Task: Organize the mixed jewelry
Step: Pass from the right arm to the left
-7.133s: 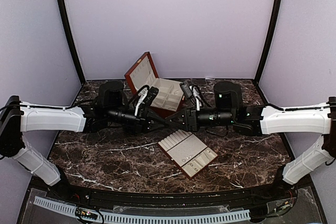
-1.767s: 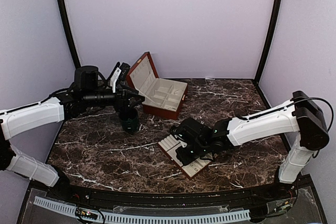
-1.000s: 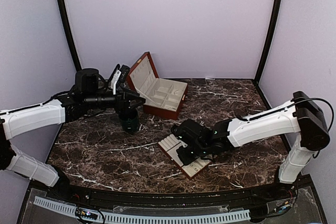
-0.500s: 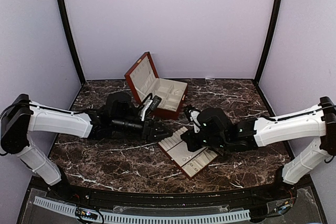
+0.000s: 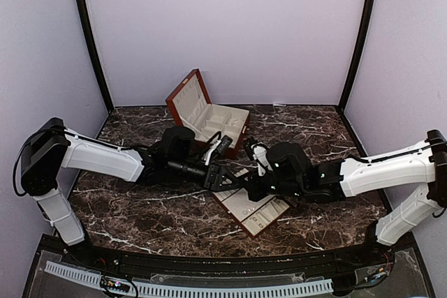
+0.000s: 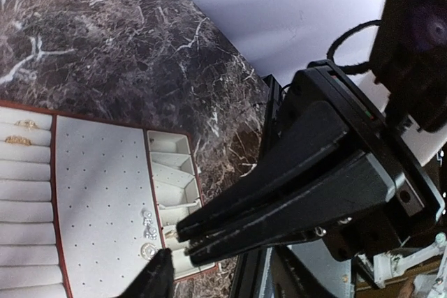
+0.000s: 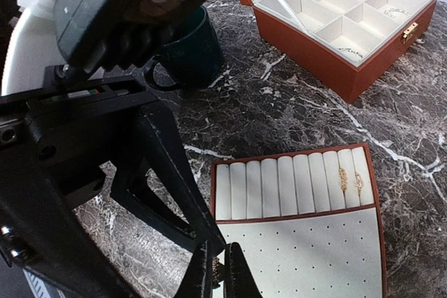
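Observation:
The mixed jewelry shows as two gold rings (image 7: pixel 342 178) in the roll slots of the cream tray (image 7: pixel 314 249), pale studs (image 6: pixel 148 218) on its dotted panel, and thin chains (image 7: pixel 394 12) in the red-brown box (image 5: pixel 209 120). My right gripper (image 7: pixel 222 273) hovers low over the tray's dotted panel, shut on a tiny gold piece (image 7: pixel 216 271). My left gripper (image 5: pixel 225 177) hangs open at the tray's (image 5: pixel 262 215) far left corner, right beside the right gripper (image 5: pixel 246 188). Both of its fingertips (image 6: pixel 157 277) show in the left wrist view.
A dark green cup (image 7: pixel 192 50) stands behind the left arm, left of the open box (image 7: pixel 342 19). The two grippers nearly touch above the tray (image 6: pixel 98 193). Bare marble lies to the front left and the right of the tray.
My left arm has swung from the cup at the back left to the tray's corner, and its jaws have narrowed a little. The right gripper has stayed shut over the tray, shifting slightly.

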Tool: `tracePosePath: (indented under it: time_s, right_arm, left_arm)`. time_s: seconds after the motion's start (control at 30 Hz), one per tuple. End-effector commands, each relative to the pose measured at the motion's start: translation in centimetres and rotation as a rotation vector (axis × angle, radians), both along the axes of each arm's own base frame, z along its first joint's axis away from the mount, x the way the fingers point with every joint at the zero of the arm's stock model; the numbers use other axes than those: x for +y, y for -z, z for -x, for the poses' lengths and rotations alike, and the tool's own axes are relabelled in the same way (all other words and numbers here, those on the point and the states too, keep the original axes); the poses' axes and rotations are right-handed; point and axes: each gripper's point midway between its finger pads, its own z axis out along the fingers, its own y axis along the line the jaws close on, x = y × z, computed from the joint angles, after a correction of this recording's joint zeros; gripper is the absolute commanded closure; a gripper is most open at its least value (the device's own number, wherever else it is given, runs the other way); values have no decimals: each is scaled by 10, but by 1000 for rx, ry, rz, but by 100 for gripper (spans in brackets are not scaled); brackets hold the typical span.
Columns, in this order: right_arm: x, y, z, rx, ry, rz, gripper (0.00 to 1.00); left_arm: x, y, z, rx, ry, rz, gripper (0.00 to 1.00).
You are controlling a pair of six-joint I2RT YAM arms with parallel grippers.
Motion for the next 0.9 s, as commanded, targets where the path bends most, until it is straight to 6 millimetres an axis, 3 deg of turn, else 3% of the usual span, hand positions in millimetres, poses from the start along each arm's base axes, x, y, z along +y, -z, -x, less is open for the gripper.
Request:
tracePosePath:
  time_s: [0.0,0.37,0.57,0.7,0.77,0.87]
  right_arm:
    - [4,-18,-1,-39,-16,-60,100]
    - [7,-19,0,-36,-33,-61,100]
    - [10,-21,7,-27,-73,-75,100]
    - [13,-21,11,-7,-98,-90,100]
    - [11,-22,9,8,-88,-101,93]
    - [6,-36,3,21,-67,-153,68]
  left_arm:
    - [-4,-6,1,1,18,9,61]
    - [-2,1,0,4,2,-7,90]
    - [-3,3,-2,-1,-3,-14,100]
    - [-1,2,-2,-34,-9,-4,100]
    - [1,-1,-3,-61,-16,12,100]
    - [5,-2,-3,-90,-26,26,100]
